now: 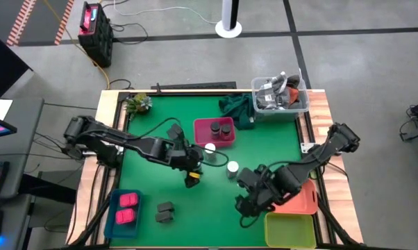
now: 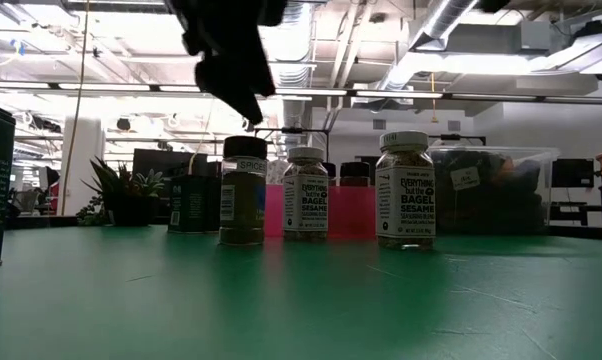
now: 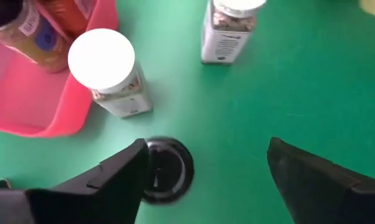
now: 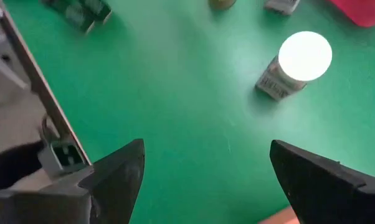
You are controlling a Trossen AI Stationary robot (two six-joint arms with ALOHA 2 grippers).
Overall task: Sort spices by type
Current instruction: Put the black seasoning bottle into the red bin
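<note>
Left gripper (image 3: pixel 203 180) spread wide above dark-lidded jar (image 3: pixel 166 169), holding nothing; 2 white-capped jars (image 3: pixel 109 71) stand beside pink tray (image 3: pixel 63 109). Right gripper (image 4: pixel 203 180) wide open, empty, near orange tray (image 1: pixel 301 201).

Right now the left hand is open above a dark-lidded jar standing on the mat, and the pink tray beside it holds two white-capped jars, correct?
Not quite. The left hand is open above the dark-lidded jar, but the pink tray holds two dark-lidded jars, not white-capped ones. The high view shows both white-capped jars standing on the mat outside it.
</note>
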